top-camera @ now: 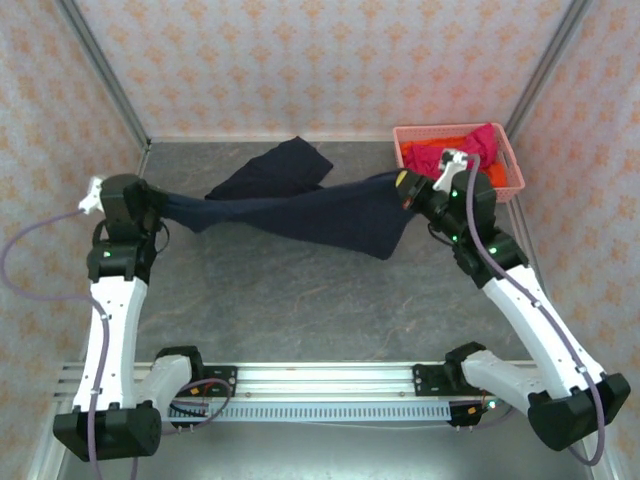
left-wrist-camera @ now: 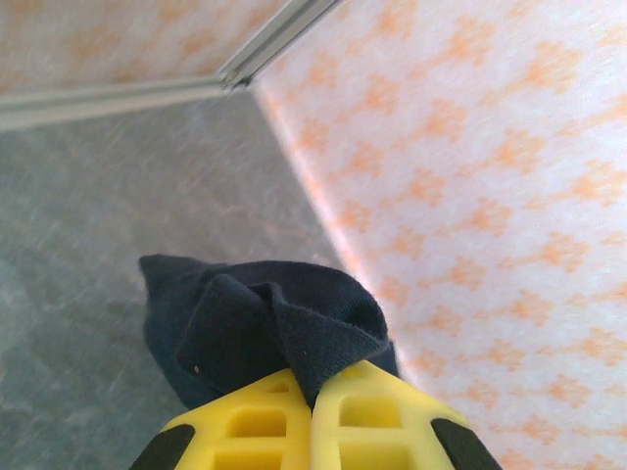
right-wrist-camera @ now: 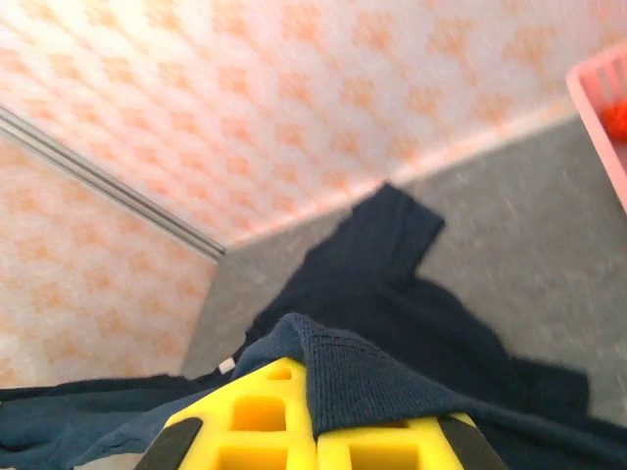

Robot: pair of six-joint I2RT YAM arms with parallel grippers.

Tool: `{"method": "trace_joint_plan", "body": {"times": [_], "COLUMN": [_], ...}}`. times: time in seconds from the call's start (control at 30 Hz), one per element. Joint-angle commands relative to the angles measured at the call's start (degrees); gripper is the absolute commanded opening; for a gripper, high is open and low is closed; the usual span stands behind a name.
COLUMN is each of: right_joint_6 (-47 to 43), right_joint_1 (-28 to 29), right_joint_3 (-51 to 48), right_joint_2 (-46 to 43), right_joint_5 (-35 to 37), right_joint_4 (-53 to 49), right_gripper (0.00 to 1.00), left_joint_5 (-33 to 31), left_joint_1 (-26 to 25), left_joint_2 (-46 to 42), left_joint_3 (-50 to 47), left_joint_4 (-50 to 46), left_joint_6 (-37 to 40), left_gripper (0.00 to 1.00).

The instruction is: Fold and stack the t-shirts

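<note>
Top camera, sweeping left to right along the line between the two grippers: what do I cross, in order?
left gripper → navy t-shirt, stretched between the two grippers, each shut on one end → right gripper → pink basket at the far right

Navy t-shirt (top-camera: 340, 215): soft matt cloth, fine knit visible close up. Left gripper (left-wrist-camera: 313, 380) and right gripper (right-wrist-camera: 312, 392): yellow moulded plastic, matt. Table (top-camera: 300, 310): grey, mottled stone look, matt. Basket (top-camera: 420, 130), far right: pink plastic lattice. Near rail (top-camera: 320, 375): bare ribbed metal. Arm shells (top-camera: 115, 320): white, slight gloss.
</note>
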Motion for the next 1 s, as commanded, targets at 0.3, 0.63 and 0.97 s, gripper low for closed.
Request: {"method": "trace_joint_plan", "body": {"times": [0.3,0.63,0.97], "right_joint_6": [-12.67,-15.55,-9.22], "right_joint_1": [-0.42,-1.7,-7.01], "right_joint_3": [33.6,56.48,94.69], "right_joint_2": [8.67,29.07,53.53], "right_joint_5": [7.41,8.76,0.71], "right_joint_4": [-11.86,-15.22,-21.46], "right_gripper": [0.0,0.0,0.0], "left_joint_5": [-4.04,-1.02,1.12], "left_joint_1": [0.45,0.47,2.03], "left_joint_2": [8.07,27.23,48.75], "left_joint_3": [35.5,54.2,89.29], "left_joint_4": [-10.41,-10.07,-16.7], "left_joint_6": [9.61,6.69,4.72], "left_gripper": [0.0,0.0,0.0]}}
